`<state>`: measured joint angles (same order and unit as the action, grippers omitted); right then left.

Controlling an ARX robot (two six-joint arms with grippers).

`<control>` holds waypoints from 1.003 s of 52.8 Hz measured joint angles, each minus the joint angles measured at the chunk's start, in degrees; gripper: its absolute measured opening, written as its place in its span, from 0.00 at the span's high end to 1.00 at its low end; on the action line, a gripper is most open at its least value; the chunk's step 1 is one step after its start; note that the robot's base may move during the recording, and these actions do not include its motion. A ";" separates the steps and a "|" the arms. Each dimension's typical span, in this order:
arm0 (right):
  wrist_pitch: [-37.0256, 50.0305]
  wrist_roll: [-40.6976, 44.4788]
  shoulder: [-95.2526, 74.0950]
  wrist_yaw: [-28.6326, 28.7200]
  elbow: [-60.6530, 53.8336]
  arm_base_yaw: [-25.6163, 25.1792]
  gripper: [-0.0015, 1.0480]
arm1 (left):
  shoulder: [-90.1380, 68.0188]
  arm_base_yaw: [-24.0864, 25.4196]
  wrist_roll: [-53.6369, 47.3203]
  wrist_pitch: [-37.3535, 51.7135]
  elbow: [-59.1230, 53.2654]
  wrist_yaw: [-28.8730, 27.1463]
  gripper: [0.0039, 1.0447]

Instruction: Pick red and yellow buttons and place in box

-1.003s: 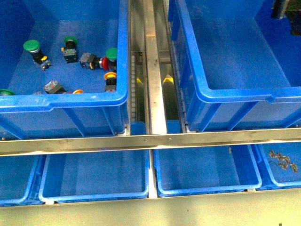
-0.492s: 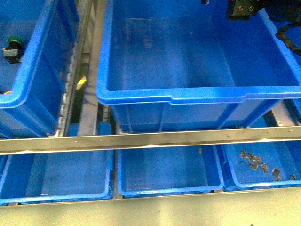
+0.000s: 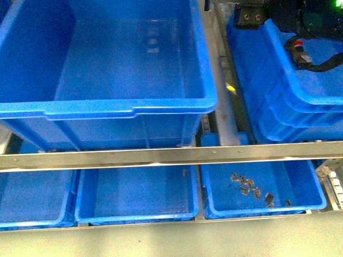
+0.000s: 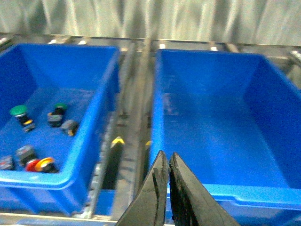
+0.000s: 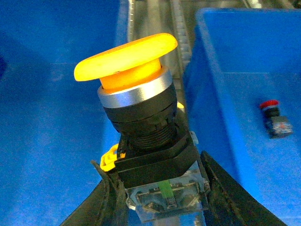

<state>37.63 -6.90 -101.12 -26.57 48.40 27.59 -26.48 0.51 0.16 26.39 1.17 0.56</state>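
My right gripper (image 5: 157,183) is shut on the black-grey body of a yellow button (image 5: 127,56), cap up, held above blue crate walls. A red button (image 5: 269,104) lies in the box beside it. A large deep blue crate, empty, fills the left and middle of the front view. In the left wrist view the empty crate sits beyond my left gripper (image 4: 165,157), which is shut and empty. Another crate holds a red button (image 4: 32,165), a yellow button (image 4: 45,164) and green-capped switches (image 4: 19,111).
A stack of blue crates (image 3: 300,101) stands at the right, with part of the right arm (image 3: 252,16) and its cables above it. A metal rail (image 3: 171,155) crosses the front. Below it are shallow blue trays, one (image 3: 289,206) holding small metal parts.
The front view has swung to the right. The crate with the switches has left that view and the empty crate now sits at the left. The right arm's black parts stay at the top right.
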 joint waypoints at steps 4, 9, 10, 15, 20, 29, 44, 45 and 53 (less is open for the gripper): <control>0.17 -0.02 -0.11 -0.35 0.00 0.07 0.68 | 1.99 -0.24 0.00 -1.97 0.00 -0.44 0.98; 1.79 -0.04 -0.26 -1.16 0.07 0.17 0.68 | 4.81 -0.37 0.02 -4.85 0.00 -0.55 0.98; 1.95 -0.07 -0.26 -1.14 0.09 0.15 0.68 | 5.53 -0.37 0.00 -5.46 0.00 -0.42 0.98; 2.03 -0.35 -0.31 -2.03 0.07 0.09 0.68 | 7.54 -0.37 0.00 -7.19 0.00 -0.22 0.98; 2.08 -0.94 -0.31 -2.56 0.07 0.13 0.68 | 9.38 -0.48 0.00 -9.31 0.00 -0.26 0.98; 2.08 -1.07 -0.85 -2.36 0.07 1.66 0.68 | 12.35 -0.48 0.00 -12.04 0.00 -0.42 0.98; 1.79 -1.09 -1.29 -2.67 0.22 2.54 0.68 | 16.04 -0.48 0.00 -15.85 0.00 -0.57 0.98; 1.75 -1.09 -1.31 -2.71 0.26 2.64 0.68 | 16.15 -0.48 0.00 -16.00 0.00 -0.57 0.98; 1.70 -1.16 -1.51 -3.23 0.59 2.89 0.68 | 24.37 -0.48 -0.02 -25.97 0.00 -0.57 0.98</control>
<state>39.33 -8.05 -102.63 -29.80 48.99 30.48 -2.11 0.03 0.14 0.43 1.17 -0.01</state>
